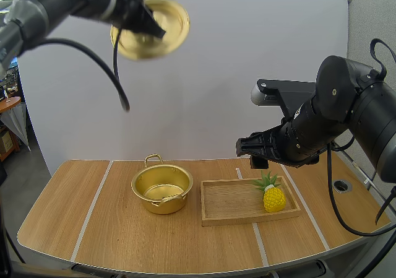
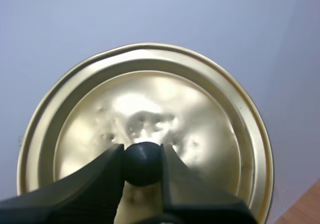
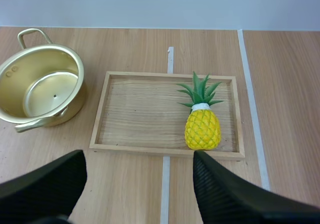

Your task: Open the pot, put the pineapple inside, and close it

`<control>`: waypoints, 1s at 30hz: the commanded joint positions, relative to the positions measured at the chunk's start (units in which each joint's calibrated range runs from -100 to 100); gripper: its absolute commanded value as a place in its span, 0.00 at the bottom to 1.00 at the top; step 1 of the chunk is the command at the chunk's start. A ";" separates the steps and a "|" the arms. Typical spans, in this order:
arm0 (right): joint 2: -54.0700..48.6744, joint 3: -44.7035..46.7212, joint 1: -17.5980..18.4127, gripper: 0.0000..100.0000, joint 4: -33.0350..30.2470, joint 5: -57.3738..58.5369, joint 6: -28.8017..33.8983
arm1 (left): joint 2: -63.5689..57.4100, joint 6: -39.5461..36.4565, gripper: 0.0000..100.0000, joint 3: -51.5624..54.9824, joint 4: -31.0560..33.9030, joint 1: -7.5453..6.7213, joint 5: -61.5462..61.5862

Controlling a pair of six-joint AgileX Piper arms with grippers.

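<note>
Golden lid [image 2: 150,99]: black knob [image 2: 142,163] pinched between left fingers [image 2: 112,166].
Right fingers [image 3: 220,184]: spread wide, empty.
Pineapple [image 3: 202,126]: in tray [image 3: 135,75], at 12 o'clock from one right fingertip.

Pot [image 1: 161,188]: gold, lid off, empty, upright on the table [image 1: 74,210] just left of the tray [image 1: 229,200].
Lid [image 1: 170,21]: gold, black knob, way up high, tilted on edge.
Pineapple [image 1: 273,195]: yellow, green crown, at the tray's right end.
</note>
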 commanded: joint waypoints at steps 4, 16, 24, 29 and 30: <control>-0.15 -0.36 -0.14 1.00 -0.42 0.12 -0.16 | -0.68 1.65 0.01 -12.47 -0.02 -0.20 -14.25; -0.15 -0.36 -0.14 1.00 -0.42 0.12 -0.16 | -1.45 3.82 0.00 -19.32 0.22 -0.20 -32.78; -0.15 -0.36 -0.14 1.00 -0.54 -0.05 -0.16 | -1.45 3.82 0.00 -19.32 0.22 -0.20 -32.78; -0.15 -0.36 -0.14 1.00 -0.54 -2.24 -0.16 | -1.34 3.82 0.00 -19.32 0.22 -0.20 -32.81; -0.15 -0.36 -0.14 1.00 -0.44 -2.28 -0.07 | -1.34 3.82 0.00 -19.32 0.22 -0.20 -32.81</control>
